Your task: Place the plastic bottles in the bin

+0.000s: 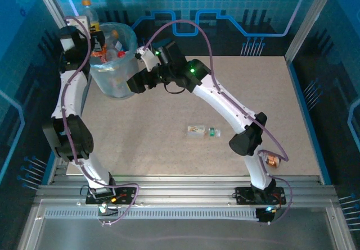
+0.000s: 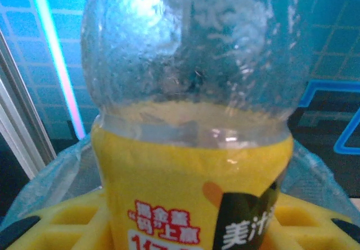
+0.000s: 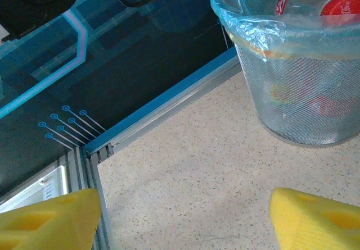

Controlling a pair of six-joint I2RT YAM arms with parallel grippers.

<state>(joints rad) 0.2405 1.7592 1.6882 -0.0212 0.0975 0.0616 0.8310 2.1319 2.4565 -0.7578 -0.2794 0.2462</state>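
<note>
The bin point(image 1: 116, 80) stands at the far left part of the table point(image 1: 169, 109). It is pale blue and see-through, lined with a clear bag, and it already contains several bottles point(image 1: 115, 49). In the right wrist view a red cap point(image 3: 340, 5) shows inside it above the bin's wall point(image 3: 304, 92).

At the bin's left rim the left gripper point(image 1: 94, 33) holds one bottle point(image 1: 88, 11) upright, its orange cap pointing away from the bin's mouth. In the left wrist view this bottle point(image 2: 191, 149) has a yellow label and a clear upper part, and it is clamped between the yellow fingers point(image 2: 67, 222).

Just beside the bin on its right the right gripper point(image 1: 135, 83) hangs high above the table. Its yellow fingers point(image 3: 50, 222) are spread apart and nothing is between them.

Well apart from the bin, to its near right, a clear bottle with green cap point(image 1: 202, 131) lies on its side on the table. Still farther from the bin, at the near right edge, lies a small brown thing point(image 1: 273, 160); it is too small to tell what it is.
</note>
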